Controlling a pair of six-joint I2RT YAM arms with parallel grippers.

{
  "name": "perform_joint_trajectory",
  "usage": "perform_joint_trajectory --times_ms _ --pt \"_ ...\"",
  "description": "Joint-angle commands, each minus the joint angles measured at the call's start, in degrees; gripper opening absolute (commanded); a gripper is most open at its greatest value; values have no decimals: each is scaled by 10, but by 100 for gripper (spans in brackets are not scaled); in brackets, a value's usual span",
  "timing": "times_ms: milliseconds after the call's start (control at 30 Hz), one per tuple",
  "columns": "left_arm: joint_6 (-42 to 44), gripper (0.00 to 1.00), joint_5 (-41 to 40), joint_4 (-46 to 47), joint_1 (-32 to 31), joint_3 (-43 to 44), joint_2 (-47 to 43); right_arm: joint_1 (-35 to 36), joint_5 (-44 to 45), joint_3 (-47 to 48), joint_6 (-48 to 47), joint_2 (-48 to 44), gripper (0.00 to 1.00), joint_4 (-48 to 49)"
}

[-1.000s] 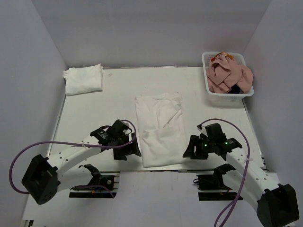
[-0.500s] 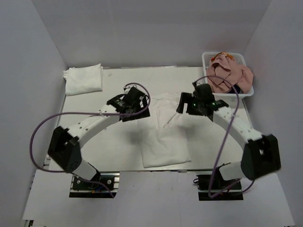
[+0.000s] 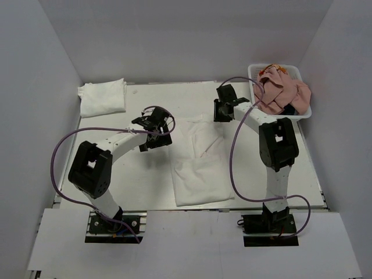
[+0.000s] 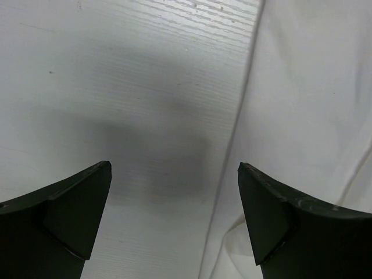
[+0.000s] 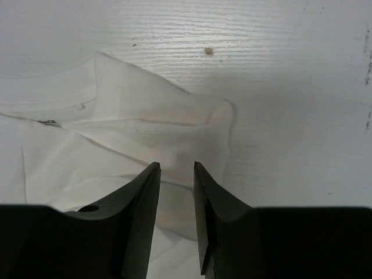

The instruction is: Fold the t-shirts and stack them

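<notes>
The worktop (image 3: 145, 174) carried one white t-shirt (image 3: 197, 163) at its middle, laid out as a long strip running near to far, so in my judgement the lengthwise fold was done and the crosswise fold was the step in hand. At the far right the basket (image 3: 278, 120) held the pink shirt (image 3: 282, 90) and a navy one (image 3: 289, 109), unfolded. At the far left lay the folded white shirts (image 3: 103, 97), likely the stack's place. Both arms reached to the strip's far end, one per corner, as if to draw it toward the near hem. The left end effector (image 4: 174, 174) was released, its jaws wide over bare wood just left of the cloth edge. The right end effector (image 5: 176, 168) stood over the far-right corner, narrowed to a slit — whether it pinched cloth I cannot tell.
</notes>
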Motion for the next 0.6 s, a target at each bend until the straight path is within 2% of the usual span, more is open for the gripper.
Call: perform_joint_trajectory --times_ms 0,67,167,200,300,367,400,533,567 --pt "5 99 -1 14 15 -11 -35 5 -7 53 -8 17 35 -32" --pt "5 99 -1 14 21 -18 -42 5 -15 55 -6 20 38 -37" --pt "5 99 -1 14 28 -31 -58 8 0 43 -3 15 62 -38" --pt "5 99 4 14 28 -36 -58 7 2 38 -3 15 66 -41" --pt "5 99 4 14 34 -41 -69 7 23 36 -9 20 68 -48" --pt "5 99 10 14 39 -47 -69 8 17 25 -8 22 56 -42" --pt "5 99 10 14 39 -53 -69 8 13 16 -7 21 40 -41" --pt "5 99 30 14 44 -58 -69 12 -20 -9 -3 -5 0 -5" --pt "5 99 30 14 44 -58 -69 13 -34 -11 -4 -10 0 4"
